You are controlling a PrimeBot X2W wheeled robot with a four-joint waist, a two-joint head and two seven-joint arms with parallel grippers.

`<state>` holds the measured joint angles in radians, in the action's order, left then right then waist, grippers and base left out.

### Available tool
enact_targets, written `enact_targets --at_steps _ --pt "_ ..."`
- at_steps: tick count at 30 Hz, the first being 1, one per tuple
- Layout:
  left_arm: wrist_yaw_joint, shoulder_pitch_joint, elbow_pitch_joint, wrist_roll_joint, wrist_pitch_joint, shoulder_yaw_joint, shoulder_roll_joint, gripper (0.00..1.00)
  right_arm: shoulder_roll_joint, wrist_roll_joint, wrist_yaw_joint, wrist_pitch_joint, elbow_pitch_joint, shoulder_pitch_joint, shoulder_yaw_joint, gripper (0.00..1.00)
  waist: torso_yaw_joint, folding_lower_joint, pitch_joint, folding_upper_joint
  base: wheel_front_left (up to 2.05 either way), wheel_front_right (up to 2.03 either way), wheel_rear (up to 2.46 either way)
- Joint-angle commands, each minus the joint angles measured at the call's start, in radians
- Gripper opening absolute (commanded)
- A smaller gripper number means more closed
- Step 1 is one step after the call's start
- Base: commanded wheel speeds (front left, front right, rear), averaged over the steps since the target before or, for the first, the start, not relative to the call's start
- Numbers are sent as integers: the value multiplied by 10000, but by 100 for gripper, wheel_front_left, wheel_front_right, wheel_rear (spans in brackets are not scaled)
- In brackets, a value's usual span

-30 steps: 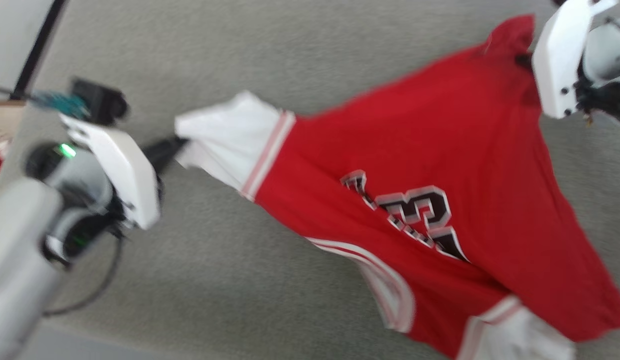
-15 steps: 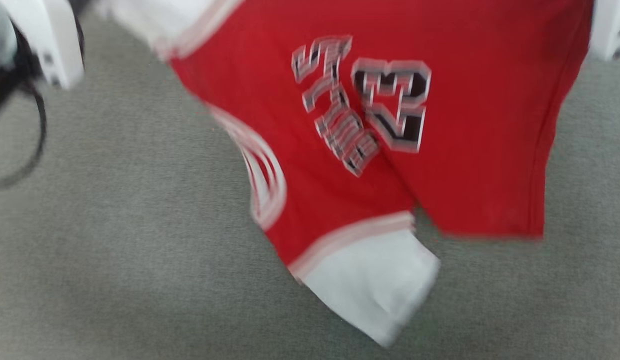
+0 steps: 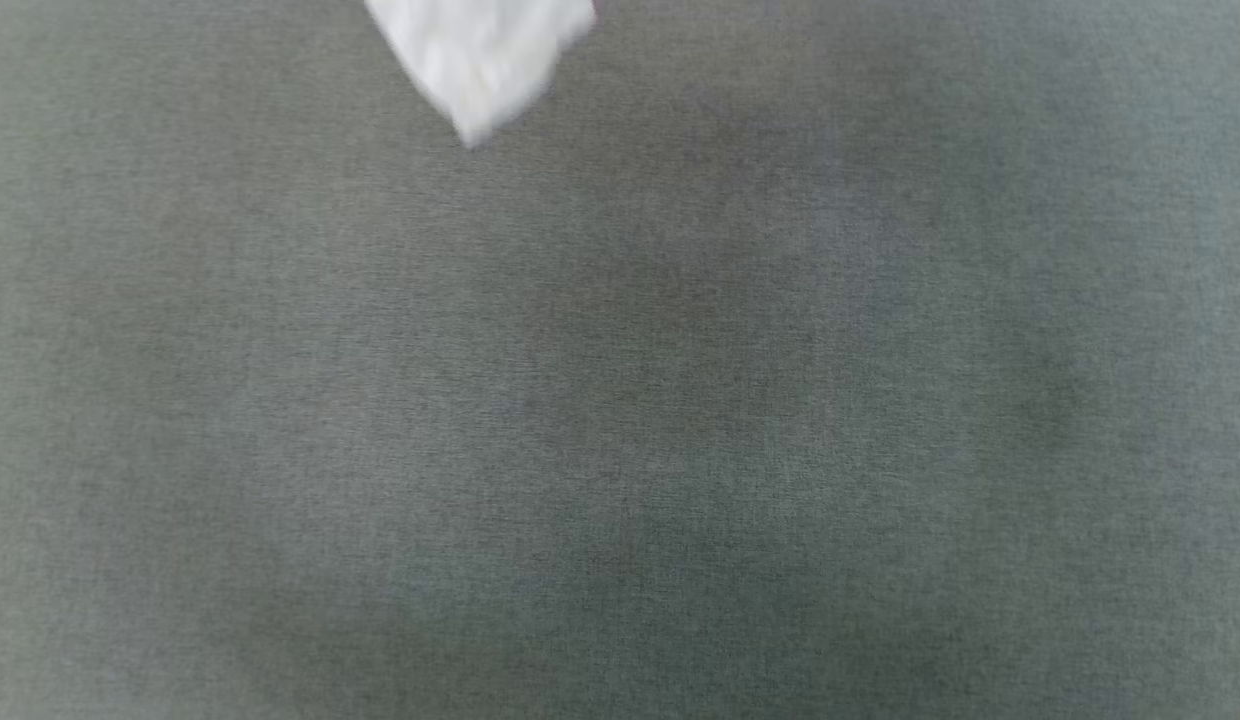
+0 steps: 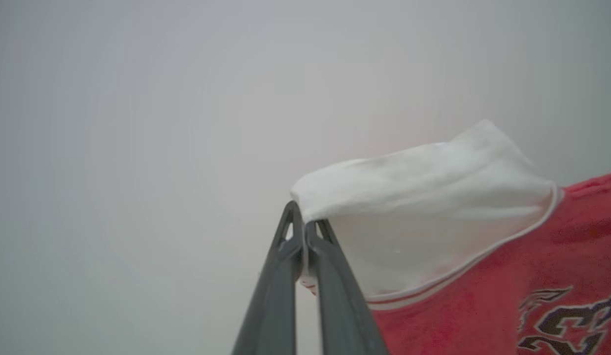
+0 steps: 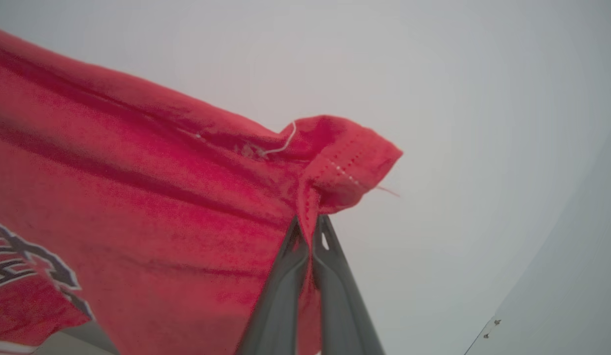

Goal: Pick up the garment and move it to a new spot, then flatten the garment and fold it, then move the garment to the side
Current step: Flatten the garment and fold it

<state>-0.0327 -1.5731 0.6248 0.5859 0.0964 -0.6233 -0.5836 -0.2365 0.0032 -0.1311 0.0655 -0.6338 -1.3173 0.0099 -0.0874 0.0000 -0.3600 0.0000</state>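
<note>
I hold the garment (image 4: 507, 296), a red jersey with black, white-outlined lettering, at two spots. The edge of its white, stripe-trimmed sleeve is pinched in my left end effector (image 4: 304, 224). A bunched red hem corner with a loose white thread is pinched in my right end effector (image 5: 310, 224). In the head view a blurred white sleeve tip (image 3: 475, 60) pokes in at the top edge.
</note>
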Motion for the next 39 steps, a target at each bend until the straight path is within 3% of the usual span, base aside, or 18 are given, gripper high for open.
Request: enact_targets --at_steps 1,6,10,15,21,25,35,39 --pt "-241 216 205 19 277 -94 126 0 87 -101 6 -151 -363 167 37 0 -77 0 74 0 0 0 0" --pt "-830 1420 627 371 46 -889 61 0 111 451 6 452 -1246 1202 670 0 -311 0 270 0 0 0 0" --pt "-955 2714 436 942 -580 -1539 -143 0 1 1359 6 1172 -1244 2434 1021 0 -425 0 422 0 0 0 0" --pt "-959 4478 -802 2320 -1825 -2602 -820 0 -405 2457 6 2347 -577 4106 1471 0 -495 0 665 0 0 0 0" --pt "-896 6407 -2382 3923 -2815 -2825 -1795 0 -775 3423 6 3430 786 5872 1756 0 -455 0 878 0 0 0 0" --pt "-352 7862 -3758 4657 -3330 -2957 -2566 0 -1143 3889 6 4251 2172 7187 1686 0 -434 0 956 0 0 0 0" --pt "1959 10569 -7401 5886 -4222 -3311 -4091 0 -1789 4614 6 6147 5347 10189 1314 0 -433 0 1006 0 0 0 0" --pt "2674 11319 -8451 6252 -4402 -3483 -4512 0 -2096 4992 4 6944 6478 11235 1390 0 -407 0 959 0 0 0 0"
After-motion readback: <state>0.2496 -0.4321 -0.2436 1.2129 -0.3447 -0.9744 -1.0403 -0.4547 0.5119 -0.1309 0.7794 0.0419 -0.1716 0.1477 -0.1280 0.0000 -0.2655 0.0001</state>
